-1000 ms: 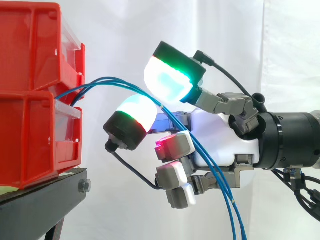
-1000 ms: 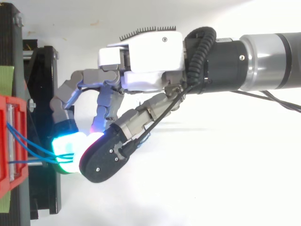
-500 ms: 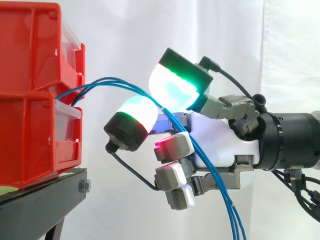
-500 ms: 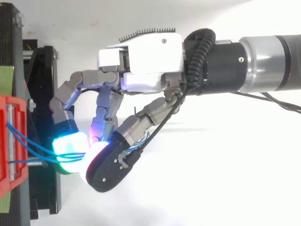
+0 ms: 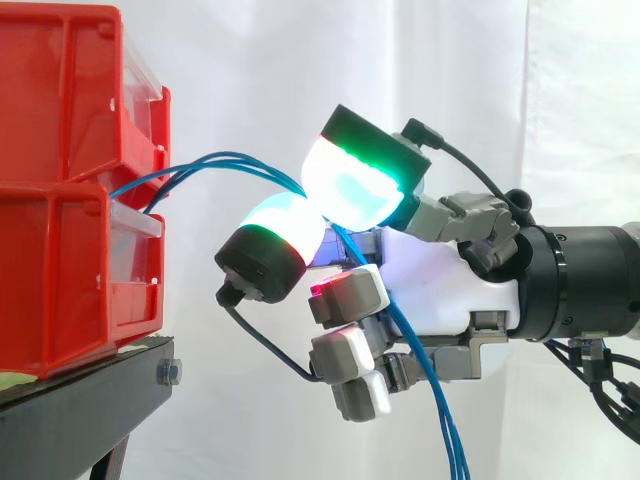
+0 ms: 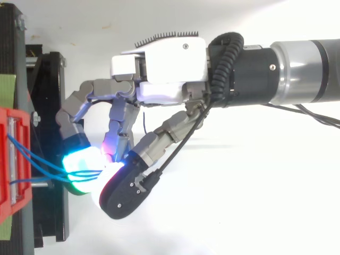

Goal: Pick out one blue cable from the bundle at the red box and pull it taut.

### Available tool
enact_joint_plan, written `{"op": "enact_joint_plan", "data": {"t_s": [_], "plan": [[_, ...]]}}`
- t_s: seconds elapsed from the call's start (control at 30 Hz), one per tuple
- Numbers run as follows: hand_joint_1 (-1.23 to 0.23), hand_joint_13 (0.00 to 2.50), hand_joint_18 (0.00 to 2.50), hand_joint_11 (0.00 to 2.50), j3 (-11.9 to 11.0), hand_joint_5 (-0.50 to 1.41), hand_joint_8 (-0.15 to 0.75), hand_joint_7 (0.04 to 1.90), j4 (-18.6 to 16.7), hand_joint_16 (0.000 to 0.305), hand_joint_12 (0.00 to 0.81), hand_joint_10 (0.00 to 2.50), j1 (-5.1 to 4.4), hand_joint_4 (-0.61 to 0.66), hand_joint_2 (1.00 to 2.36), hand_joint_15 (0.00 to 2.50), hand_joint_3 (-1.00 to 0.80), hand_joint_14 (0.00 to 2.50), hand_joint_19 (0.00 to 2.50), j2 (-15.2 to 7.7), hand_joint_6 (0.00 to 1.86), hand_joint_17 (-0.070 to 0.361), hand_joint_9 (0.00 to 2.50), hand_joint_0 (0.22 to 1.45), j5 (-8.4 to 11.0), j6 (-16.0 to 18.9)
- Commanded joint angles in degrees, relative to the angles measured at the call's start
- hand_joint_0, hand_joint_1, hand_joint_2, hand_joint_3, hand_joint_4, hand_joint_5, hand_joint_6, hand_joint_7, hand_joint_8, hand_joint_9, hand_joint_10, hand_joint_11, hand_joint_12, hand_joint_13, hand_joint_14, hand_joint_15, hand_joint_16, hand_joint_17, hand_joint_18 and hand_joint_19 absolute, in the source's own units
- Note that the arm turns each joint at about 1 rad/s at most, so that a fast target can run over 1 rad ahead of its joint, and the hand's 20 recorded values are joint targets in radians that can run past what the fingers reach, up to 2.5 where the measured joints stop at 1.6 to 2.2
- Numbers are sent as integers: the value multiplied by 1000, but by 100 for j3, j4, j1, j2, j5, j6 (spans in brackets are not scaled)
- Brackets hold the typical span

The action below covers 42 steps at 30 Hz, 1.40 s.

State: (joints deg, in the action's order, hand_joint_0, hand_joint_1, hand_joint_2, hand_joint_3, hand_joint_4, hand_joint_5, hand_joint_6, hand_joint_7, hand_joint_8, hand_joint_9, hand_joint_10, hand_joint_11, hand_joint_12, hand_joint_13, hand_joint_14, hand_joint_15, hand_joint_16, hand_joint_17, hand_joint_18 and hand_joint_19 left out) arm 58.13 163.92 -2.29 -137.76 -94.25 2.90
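Side view close, level, facing the white curtain (image 5: 250, 80): red bins (image 5: 60, 250) left, hand (image 5: 440, 285) from right. Top view close overhead, sharing bins, hand, blue cables (image 5: 220, 158).

Red bins (image 5: 60, 200) stacked on black stand (image 5: 85, 395), left. Blue cables (image 5: 235, 157) arc from between the bins to the hand (image 5: 440, 270) at right. Two glowing pads (image 5: 350, 190) meet and pinch the cables; below the pinch they drop across the palm to the bottom edge.
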Motion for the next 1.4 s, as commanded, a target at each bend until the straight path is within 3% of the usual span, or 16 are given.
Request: {"op": "enact_joint_plan", "data": {"t_s": [0.0, 0.33, 0.47, 0.57, 0.73, 0.87, 1.0, 1.17, 1.27, 1.37], "plan": [[-945, 1167, 1053, 906, 5, -101, 283, 1263, 0, 46, 331, 39, 1, -201, 1000, 655, -500, 27, 640, 4, 963, 103, 1259, 832, -6, 0], [-949, 1199, 1095, 919, 5, -91, 277, 1161, -9, 46, 329, 38, 1, -224, 1000, 684, -500, 30, 632, 4, 968, 103, 1302, 707, -6, 0], [-959, 1198, 1104, 921, 5, -87, 285, 924, 0, 48, 343, 41, 1, -94, 1000, 679, -500, 29, 633, -5, 949, 109, 1294, 572, -14, 0], [-879, 1207, 1139, 875, 5, -84, 310, 930, 0, 55, 372, 37, 1, 1, 1000, 658, -500, 27, 606, -5, 896, 125, 1278, 474, -6, 0], [-788, 1209, 1152, 858, 5, -85, 313, 924, -9, 58, 382, 34, 10, 26, 1000, 648, -500, 26, 602, 4, 871, 131, 1277, 450, 3, 9], [-693, 1181, 1108, 883, 5, -91, 301, 919, -9, 55, 371, 35, 18, 22, 1000, 658, -500, 27, 621, -5, 870, 124, 1259, 503, -6, 0], [-762, 1160, 1061, 886, 5, -91, 291, 966, -26, 50, 351, 40, 18, -42, 1000, 663, -493, 28, 655, 4, 887, 113, 1250, 606, 3, 0], [-872, 1163, 1062, 892, 5, -95, 294, 1033, -26, 50, 354, 41, 18, -14, 1018, 669, -302, 26, 646, 4, 907, 113, 1243, 651, 3, 0], [-914, 1169, 1066, 897, 5, -99, 299, 1163, -26, 50, 349, 38, 18, -46, 1020, 672, -280, 27, 641, -5, 922, 112, 1246, 721, 3, 0], [-916, 1165, 1047, 900, 5, -106, 292, 1332, -26, 48, 347, 39, 18, -115, 1008, 670, -413, 29, 655, -5, 946, 109, 1239, 809, -6, 0]]}}
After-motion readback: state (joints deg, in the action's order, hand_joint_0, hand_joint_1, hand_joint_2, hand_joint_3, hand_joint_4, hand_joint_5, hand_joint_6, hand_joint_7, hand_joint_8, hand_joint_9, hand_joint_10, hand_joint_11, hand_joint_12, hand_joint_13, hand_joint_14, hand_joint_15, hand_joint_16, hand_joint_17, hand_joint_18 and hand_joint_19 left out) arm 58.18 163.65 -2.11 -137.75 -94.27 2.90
